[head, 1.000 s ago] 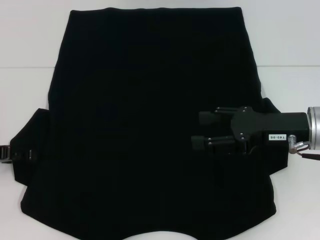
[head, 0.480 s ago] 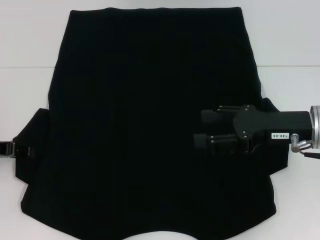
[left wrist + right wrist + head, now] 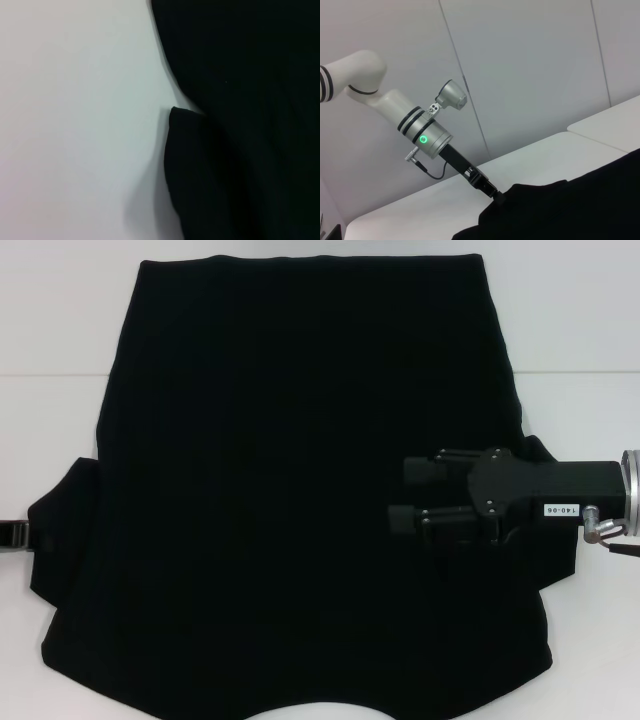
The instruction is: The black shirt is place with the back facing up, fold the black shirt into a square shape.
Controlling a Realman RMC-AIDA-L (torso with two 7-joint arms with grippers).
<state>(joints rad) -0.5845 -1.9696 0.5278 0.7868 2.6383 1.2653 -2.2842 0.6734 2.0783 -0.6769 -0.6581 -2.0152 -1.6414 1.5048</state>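
While the black shirt (image 3: pixel 310 500) lies spread flat over the white table (image 3: pixel 60 330), plain side up, the right gripper (image 3: pixel 405 495) reaches in from the right over the shirt's right side by the sleeve, fingers (image 3: pixel 420 470) parted with a gap between them, holding nothing. Left gripper (image 3: pixel 496 195) sits at the left sleeve edge, its tip on or under the fabric; it's closing on the sleeve, barely showing in head view

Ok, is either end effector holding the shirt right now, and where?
Right end effector: open above the black shirt, holding nothing. Left end effector sits at the sleeve edge, closing on the fabric.
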